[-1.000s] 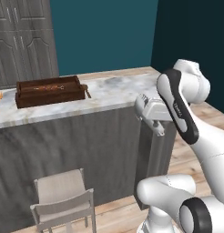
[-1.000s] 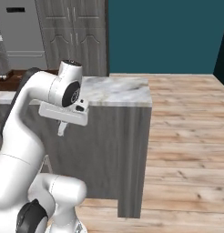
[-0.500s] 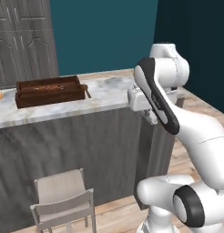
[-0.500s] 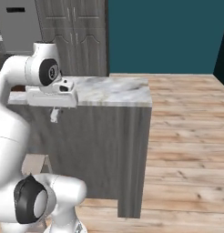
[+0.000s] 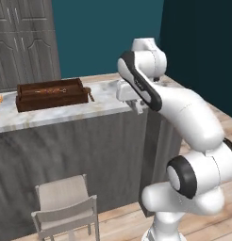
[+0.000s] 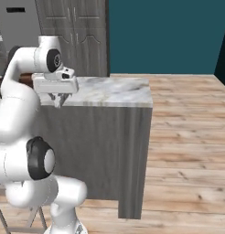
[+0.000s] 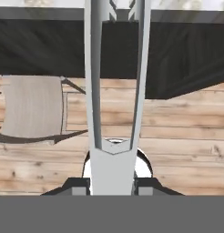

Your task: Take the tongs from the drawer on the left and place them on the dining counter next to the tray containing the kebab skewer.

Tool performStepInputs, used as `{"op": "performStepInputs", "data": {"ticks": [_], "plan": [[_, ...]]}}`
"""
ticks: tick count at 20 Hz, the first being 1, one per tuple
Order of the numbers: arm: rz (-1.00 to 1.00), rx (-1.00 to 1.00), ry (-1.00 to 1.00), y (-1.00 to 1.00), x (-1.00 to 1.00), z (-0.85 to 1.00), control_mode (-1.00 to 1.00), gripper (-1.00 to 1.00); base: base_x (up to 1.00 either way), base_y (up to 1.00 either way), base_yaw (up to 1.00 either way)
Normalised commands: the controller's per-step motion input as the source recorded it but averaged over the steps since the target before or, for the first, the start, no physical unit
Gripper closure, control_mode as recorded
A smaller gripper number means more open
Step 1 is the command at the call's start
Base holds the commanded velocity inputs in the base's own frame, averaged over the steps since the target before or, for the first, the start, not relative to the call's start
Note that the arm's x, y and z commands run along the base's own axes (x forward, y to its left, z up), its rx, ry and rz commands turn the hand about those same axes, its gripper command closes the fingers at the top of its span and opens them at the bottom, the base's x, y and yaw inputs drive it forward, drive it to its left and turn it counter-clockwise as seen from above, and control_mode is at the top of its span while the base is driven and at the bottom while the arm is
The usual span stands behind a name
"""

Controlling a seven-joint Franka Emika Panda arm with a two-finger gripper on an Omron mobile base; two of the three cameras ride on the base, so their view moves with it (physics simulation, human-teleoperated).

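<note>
End effector (image 6: pixel 58 101) is clamped on the tongs (image 7: pixel 114 86), hanging at the surface (image 5: pixel 103 106) edge, centre frame. Tray (image 5: pixel 52 98) sits upper left. Best to lift clear of the edge, swing toward the tray, then set them flat beside it.

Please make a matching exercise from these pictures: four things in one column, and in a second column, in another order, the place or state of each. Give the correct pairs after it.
Things
1. tongs
2. kebab skewer
3. tray
4. chair

Places or states
A. on the wooden floor, in front of the dining counter
B. on the marble top, toward its left end in the left base view
C. held in the gripper, between its fingers
D. lying inside the tray

Right pairs: 1-C, 2-D, 3-B, 4-A
</note>
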Motion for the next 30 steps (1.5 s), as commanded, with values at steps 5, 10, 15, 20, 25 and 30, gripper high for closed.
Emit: {"op": "performStepInputs", "data": {"ticks": [5, 10, 15, 20, 25, 30], "plan": [[0.0, 0.0, 0.1, 0.02, 1.0, -0.13, -1.0, 1.0, 0.0, 0.0, 0.0], [-0.04, 0.0, 0.14, 0.04, 0.98, -0.08, -1.0, 1.0, 0.0, 0.0, 0.0], [0.0, -0.04, 0.18, 0.15, 0.63, -0.09, -1.0, 1.0, 0.0, 0.0, 0.0], [0.0, -0.01, 0.06, 0.33, 0.53, -0.2, -1.0, 1.0, 0.0, 0.0, 0.0], [0.0, 0.0, 0.0, 0.25, 0.52, -0.41, -1.0, 1.0, 0.0, 0.0, 0.0], [0.0, 0.0, 0.0, 0.02, 0.47, -0.64, -1.0, 1.0, 0.0, 0.0, 0.0]]}}
